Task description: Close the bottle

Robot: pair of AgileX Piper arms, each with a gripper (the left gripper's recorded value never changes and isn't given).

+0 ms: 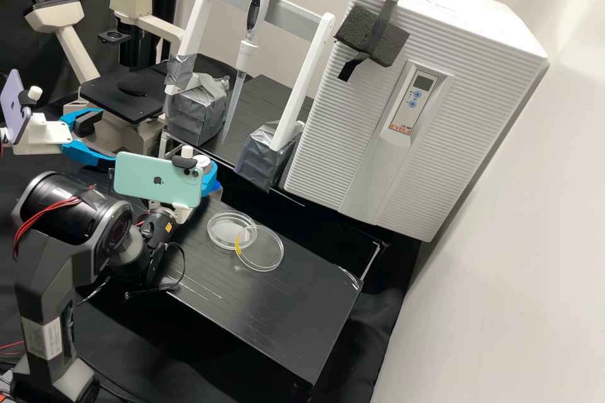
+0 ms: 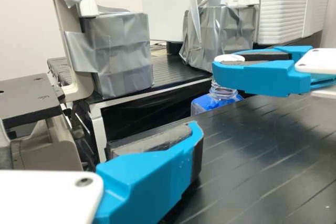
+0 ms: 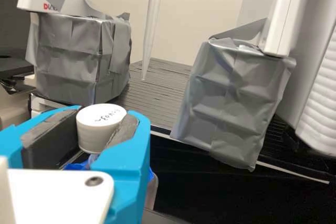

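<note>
The right gripper is closed narrowly on the white cap, with its grey pads pressed to the cap's sides and the cap's flat top standing above the blue fingers. The bottle stands directly under it near the back left edge of the black bench. Its clear neck is open and its body is blue; I cannot tell whether the cap meets the neck. The right arm reaches in low and level from the left in the high view. The left gripper hangs farther left, well apart from the bottle, its fingers spread wide and holding nothing. Two clear petri dishes lie overlapping on the bench. Beyond them, a pipette hangs from a white stand whose feet are wrapped in grey tape. A white ribbed machine stands to the right and a microscope to the far left.
</note>
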